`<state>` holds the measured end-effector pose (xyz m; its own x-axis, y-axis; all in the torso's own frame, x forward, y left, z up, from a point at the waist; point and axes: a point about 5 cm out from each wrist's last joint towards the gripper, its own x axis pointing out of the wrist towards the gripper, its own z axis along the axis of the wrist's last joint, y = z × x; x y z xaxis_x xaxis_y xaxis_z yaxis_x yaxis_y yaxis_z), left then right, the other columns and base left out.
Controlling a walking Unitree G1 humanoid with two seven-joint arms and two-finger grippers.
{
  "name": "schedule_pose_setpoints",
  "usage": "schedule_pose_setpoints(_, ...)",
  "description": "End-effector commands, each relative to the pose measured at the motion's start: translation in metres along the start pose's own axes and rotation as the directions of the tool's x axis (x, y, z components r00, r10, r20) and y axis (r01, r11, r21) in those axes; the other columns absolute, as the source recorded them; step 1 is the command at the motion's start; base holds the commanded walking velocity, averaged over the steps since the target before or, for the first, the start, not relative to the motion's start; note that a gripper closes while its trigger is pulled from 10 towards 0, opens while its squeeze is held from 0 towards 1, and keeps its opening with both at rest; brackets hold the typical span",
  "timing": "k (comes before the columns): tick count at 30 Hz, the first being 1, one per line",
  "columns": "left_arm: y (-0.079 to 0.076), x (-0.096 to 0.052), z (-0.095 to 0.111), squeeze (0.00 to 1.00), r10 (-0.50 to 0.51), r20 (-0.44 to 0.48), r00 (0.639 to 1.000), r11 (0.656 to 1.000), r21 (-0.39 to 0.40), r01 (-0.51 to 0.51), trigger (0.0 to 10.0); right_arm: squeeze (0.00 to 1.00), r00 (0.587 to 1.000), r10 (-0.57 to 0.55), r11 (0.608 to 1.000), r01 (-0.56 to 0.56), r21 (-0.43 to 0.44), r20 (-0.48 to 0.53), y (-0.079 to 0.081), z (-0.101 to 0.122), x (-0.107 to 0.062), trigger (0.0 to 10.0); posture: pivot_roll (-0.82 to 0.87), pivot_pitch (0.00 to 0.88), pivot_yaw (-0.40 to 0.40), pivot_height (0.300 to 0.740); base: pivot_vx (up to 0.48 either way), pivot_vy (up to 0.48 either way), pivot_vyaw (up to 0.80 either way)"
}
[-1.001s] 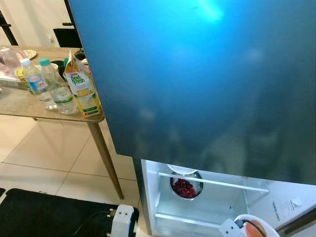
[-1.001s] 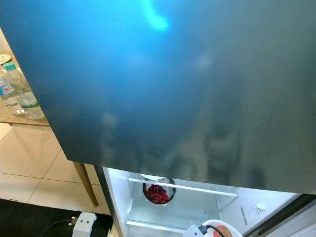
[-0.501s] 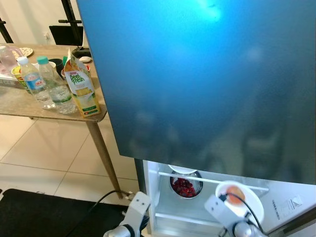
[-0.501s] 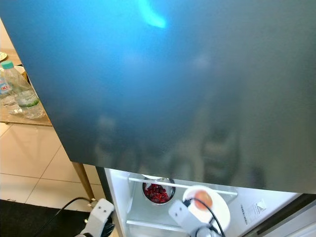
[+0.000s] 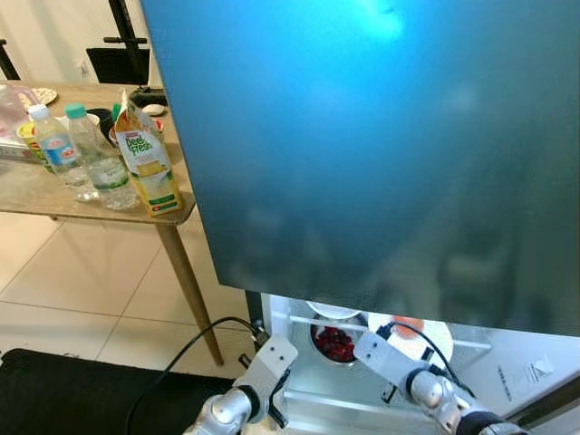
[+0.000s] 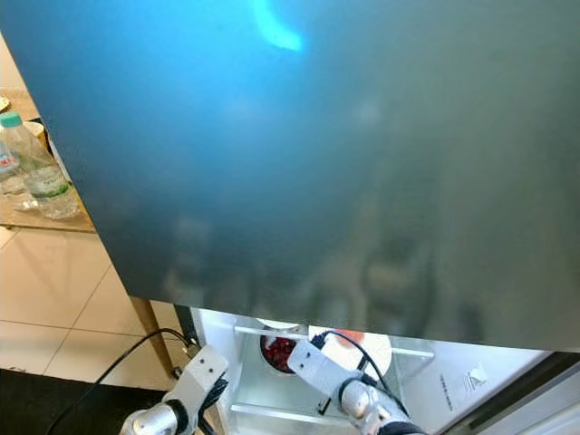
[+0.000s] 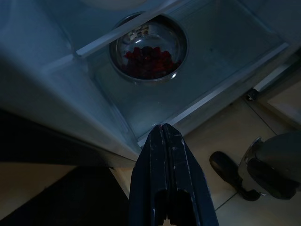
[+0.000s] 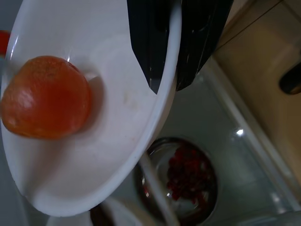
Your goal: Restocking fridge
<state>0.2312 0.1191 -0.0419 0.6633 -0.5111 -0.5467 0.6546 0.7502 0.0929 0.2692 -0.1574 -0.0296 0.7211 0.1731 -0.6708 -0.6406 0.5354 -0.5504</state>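
— Beside the steel bowl [image 5: 337, 343] of red berries, on the fridge shelf [image 5: 399, 332]?
— White plate [image 8: 89, 117] with an orange fruit [image 8: 45, 97], just beside that bowl, pinched at its rim by the right gripper [image 8: 165, 80] fingers [image 8: 146, 42].
— And before the bowl, lower down?
— Left gripper [image 7: 164, 136], fingers pressed together, holding nothing.
— Well apart from the bowl?
— Juice carton [image 5: 145, 159] and two water bottles [image 5: 98, 159] on the worktop [image 5: 36, 192]; blue fridge door [image 5: 381, 136] overhead.
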Motion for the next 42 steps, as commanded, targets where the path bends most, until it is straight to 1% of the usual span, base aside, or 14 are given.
schedule_pose_setpoints(1, 0.000, -0.002, -0.005, 0.00, 0.006, -0.015, 1.000, 1.000, -0.004, -0.006, 10.0, 0.00, 0.999, -0.020, 0.999, 0.021, -0.033, 0.030, -0.005, 0.005, 0.001, 10.0, -0.10, 0.000, -0.018, 0.680, 0.000, 0.000, 0.00)
schedule_pose_setpoints(4, 0.000, -0.002, -0.005, 0.00, 0.011, -0.015, 1.000, 1.000, -0.006, -0.011, 10.0, 0.00, 0.999, -0.025, 0.999, 0.027, -0.042, 0.038, -0.008, 0.009, 0.001, 10.0, -0.10, 0.000, -0.018, 0.670, 0.000, 0.000, 0.00)
schedule_pose_setpoints(12, -0.001, -0.002, -0.005, 0.00, 0.018, -0.008, 1.000, 1.000, -0.005, -0.018, 10.0, 0.00, 0.996, -0.028, 0.994, 0.037, -0.106, 0.081, -0.016, 0.022, 0.004, 10.0, -0.10, 0.000, -0.021, 0.635, 0.000, 0.000, 0.00)
schedule_pose_setpoints(14, -0.001, -0.001, -0.004, 0.00, 0.018, -0.007, 1.000, 1.000, -0.004, -0.018, 10.0, 0.00, 0.996, -0.029, 0.992, 0.040, -0.118, 0.088, -0.018, 0.023, 0.004, 10.0, -0.10, 0.000, -0.021, 0.635, 0.000, 0.000, 0.00)
schedule_pose_setpoints(19, 0.000, -0.002, -0.004, 0.00, 0.028, -0.010, 1.000, 1.000, -0.012, -0.028, 10.0, 0.00, 0.991, -0.053, 0.989, 0.069, -0.128, 0.122, -0.033, 0.034, 0.004, 10.0, -0.10, 0.000, -0.019, 0.635, 0.000, 0.000, 0.00)
schedule_pose_setpoints(20, 0.000, -0.002, -0.004, 0.00, 0.028, -0.010, 1.000, 1.000, -0.012, -0.028, 10.0, 0.00, 0.991, -0.053, 0.989, 0.069, -0.128, 0.122, -0.033, 0.034, 0.004, 10.0, -0.10, 0.000, -0.019, 0.635, 0.000, 0.000, 0.00)
schedule_pose_setpoints(21, 0.001, -0.002, -0.004, 0.00, 0.030, -0.010, 0.999, 0.999, -0.013, -0.030, 10.0, 0.00, 0.989, -0.060, 0.987, 0.079, -0.140, 0.133, -0.038, 0.037, 0.004, 10.0, -0.10, 0.000, -0.019, 0.635, 0.000, 0.000, 0.00)
schedule_pose_setpoints(24, 0.002, -0.002, -0.004, 0.00, 0.032, -0.007, 0.999, 0.999, -0.013, -0.032, 10.0, 0.00, 0.989, -0.071, 0.983, 0.091, -0.161, 0.128, -0.042, 0.038, 0.005, 10.0, -0.10, 0.000, -0.019, 0.635, 0.000, 0.000, 0.00)
schedule_pose_setpoints(31, 0.001, 0.000, 0.000, 0.00, 0.030, 0.008, 1.000, 0.999, -0.011, -0.030, 10.0, 0.00, 0.984, -0.089, 0.976, 0.117, -0.186, 0.152, -0.054, 0.049, 0.005, 10.0, -0.10, 0.000, -0.019, 0.595, 0.000, 0.000, 0.00)
schedule_pose_setpoints(35, 0.001, 0.001, 0.001, 0.00, 0.029, 0.010, 1.000, 1.000, -0.011, -0.029, 10.0, 0.00, 0.983, -0.088, 0.973, 0.119, -0.196, 0.159, -0.057, 0.051, 0.005, 10.0, -0.10, 0.000, -0.023, 0.580, 0.000, 0.000, 0.00)
schedule_pose_setpoints(37, -0.001, 0.002, 0.002, 0.00, 0.025, 0.015, 1.000, 1.000, -0.010, -0.025, 10.0, 0.00, 0.980, -0.087, 0.973, 0.122, -0.196, 0.180, -0.060, 0.058, 0.005, 10.0, -0.10, 0.000, -0.023, 0.565, 0.000, 0.000, 0.00)
schedule_pose_setpoints(38, -0.002, 0.002, 0.003, 0.00, 0.021, 0.022, 1.000, 1.000, -0.010, -0.021, 10.0, 0.00, 0.975, -0.074, 0.971, 0.118, -0.209, 0.208, -0.064, 0.065, 0.004, 10.0, -0.10, 0.000, -0.025, 0.550, 0.000, 0.000, 0.00)
schedule_pose_setpoints(40, -0.003, 0.003, 0.005, 0.00, 0.018, 0.028, 0.999, 1.000, -0.010, -0.018, 10.0, 0.00, 0.975, -0.067, 0.962, 0.120, -0.245, 0.214, -0.069, 0.070, 0.004, 10.0, -0.10, 0.000, -0.025, 0.550, 0.000, 0.000, 0.00)
schedule_pose_setpoints(42, -0.003, 0.003, 0.005, 0.00, 0.018, 0.029, 0.999, 1.000, -0.010, -0.017, 10.0, 0.00, 0.975, -0.066, 0.960, 0.121, -0.253, 0.212, -0.070, 0.071, 0.004, 10.0, -0.10, 0.000, -0.025, 0.550, 0.000, 0.000, 0.00)
